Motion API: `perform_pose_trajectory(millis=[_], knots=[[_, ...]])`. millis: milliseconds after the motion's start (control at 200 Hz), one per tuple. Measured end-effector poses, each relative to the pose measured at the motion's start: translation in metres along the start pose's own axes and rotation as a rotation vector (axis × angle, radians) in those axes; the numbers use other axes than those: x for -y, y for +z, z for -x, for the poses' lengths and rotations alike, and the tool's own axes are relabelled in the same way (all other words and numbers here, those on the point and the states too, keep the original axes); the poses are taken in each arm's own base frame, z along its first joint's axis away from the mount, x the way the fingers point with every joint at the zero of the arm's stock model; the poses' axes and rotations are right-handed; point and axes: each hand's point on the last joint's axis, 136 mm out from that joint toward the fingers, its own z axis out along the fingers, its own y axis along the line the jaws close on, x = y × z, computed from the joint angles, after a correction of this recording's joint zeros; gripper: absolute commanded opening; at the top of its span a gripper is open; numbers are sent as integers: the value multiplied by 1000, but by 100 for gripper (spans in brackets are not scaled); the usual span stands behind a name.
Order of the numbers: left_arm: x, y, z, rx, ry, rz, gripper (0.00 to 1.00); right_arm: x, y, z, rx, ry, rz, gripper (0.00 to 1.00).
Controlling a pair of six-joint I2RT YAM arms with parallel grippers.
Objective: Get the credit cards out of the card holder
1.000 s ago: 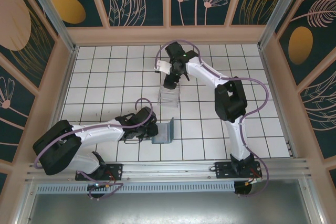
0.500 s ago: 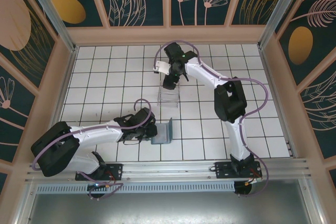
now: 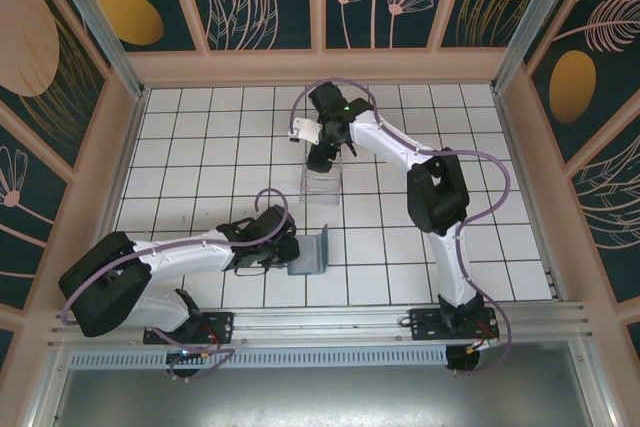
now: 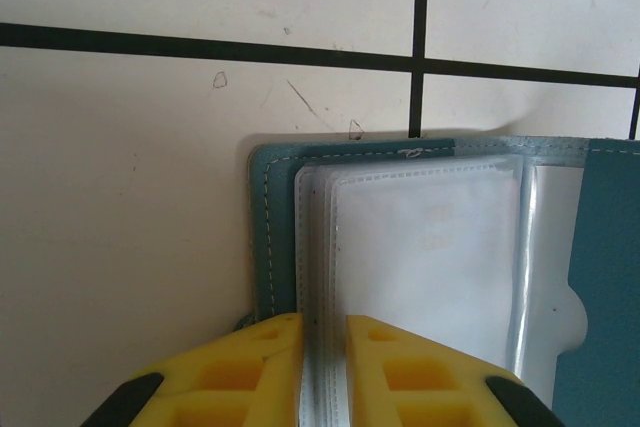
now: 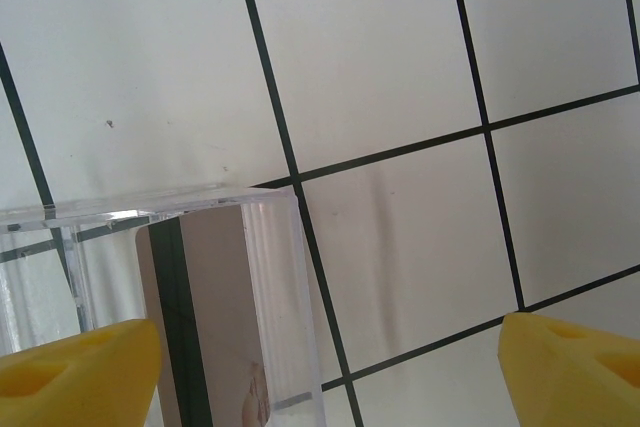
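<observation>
I log left gripper (image 4: pixel 322 352) pinching the card holder (image 3: pixel 316 252), 6 o'clock of the clear tray (image 3: pixel 321 187); right gripper (image 5: pixel 325 372) spread over a credit card (image 5: pixel 215 307) in it, judged thin, stiff, slick: pinch its edge.

Card holder (image 3: pixel 312 252): teal, stitched edge (image 4: pixel 262 237), lying open on white tiles, 1 panel raised upright; clear sleeves (image 4: pixel 420 247) inside.
Credit card (image 5: pixel 215 307): 1, pale pinkish, dark stripe, lying flat inside clear tray (image 5: pixel 270 277).
</observation>
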Motion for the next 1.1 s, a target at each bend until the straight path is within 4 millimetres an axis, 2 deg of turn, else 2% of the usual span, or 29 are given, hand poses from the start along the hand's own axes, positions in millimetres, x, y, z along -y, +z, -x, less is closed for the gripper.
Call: perform_pose_trajectory(millis=[520,791,1101], knots=[[0,0,0,5,-7,-7,19,18,1,-3,-8,17,-35,88],[-1,-1,0,9,-7,-7,18,40,-3,-9,-17,36,-108,88],[-2,-1,0,12,-7,-6,19,70,-9,-28,-64,92,-212,87]])
